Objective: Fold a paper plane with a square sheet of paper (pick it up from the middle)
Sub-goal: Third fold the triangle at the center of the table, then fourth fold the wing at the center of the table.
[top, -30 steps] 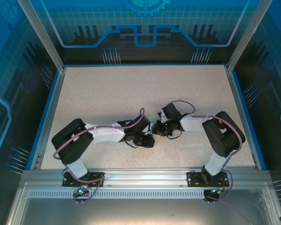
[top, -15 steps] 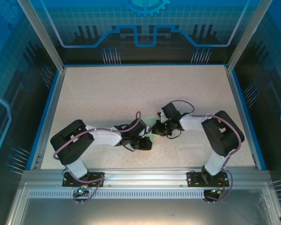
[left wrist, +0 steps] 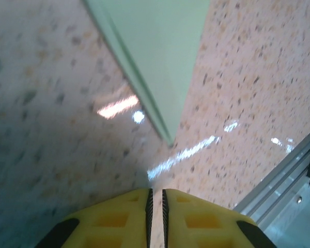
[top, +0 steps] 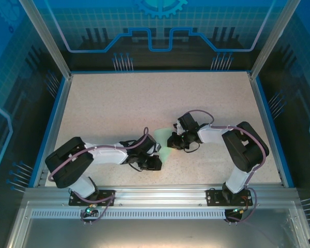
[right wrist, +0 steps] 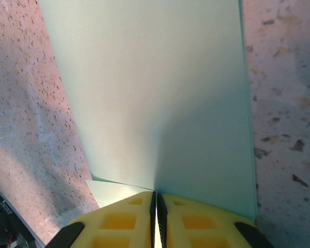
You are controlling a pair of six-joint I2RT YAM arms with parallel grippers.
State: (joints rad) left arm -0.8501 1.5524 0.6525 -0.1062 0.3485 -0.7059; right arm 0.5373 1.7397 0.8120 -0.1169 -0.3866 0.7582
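The pale mint-green sheet of paper lies folded on the speckled table between my two grippers. In the left wrist view its layered edges run down to a sharp point, and that point rests on the table a short way ahead of my left gripper. The left gripper's jaws are slightly open with nothing between them. From above, the left gripper sits just below and left of the paper. My right gripper is slightly open at the near edge of the paper, where a shadow's edge runs away from the jaws. From above, the right gripper is at the paper's right side.
The aluminium rail of the table's near edge runs close behind the left gripper. Blue frame edges bound the table at left, right and back.
My left arm has drawn back toward the near left, off the paper, uncovering more green. The right gripper has stayed put.
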